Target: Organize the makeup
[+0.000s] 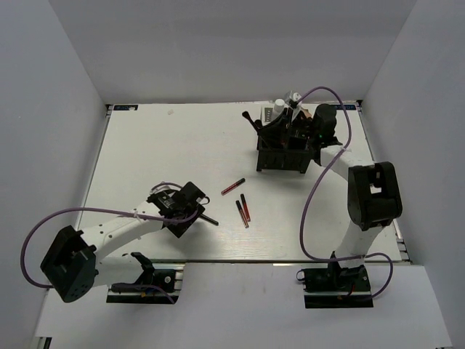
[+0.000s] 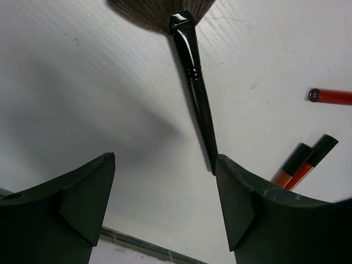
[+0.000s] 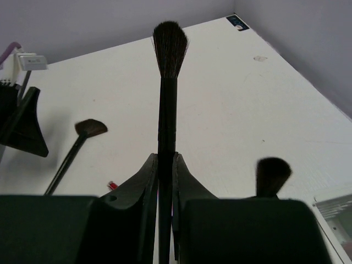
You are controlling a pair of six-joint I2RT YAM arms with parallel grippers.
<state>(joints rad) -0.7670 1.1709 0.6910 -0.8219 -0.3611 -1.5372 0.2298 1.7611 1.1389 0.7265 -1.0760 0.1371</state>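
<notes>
The right pincer is clamped on a round brush, held upright by the black box — the dropping-in step, I'd say. The left pincer gapes over a fan brush lying on the tabletop; next it must straddle the handle. Lip gloss tubes lie close by — easily nudged.

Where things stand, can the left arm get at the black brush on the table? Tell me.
Likely yes: the left end effector hangs open over the black brush, its handle bare on the table by one finger; the lip gloss tubes lie aside.
</notes>
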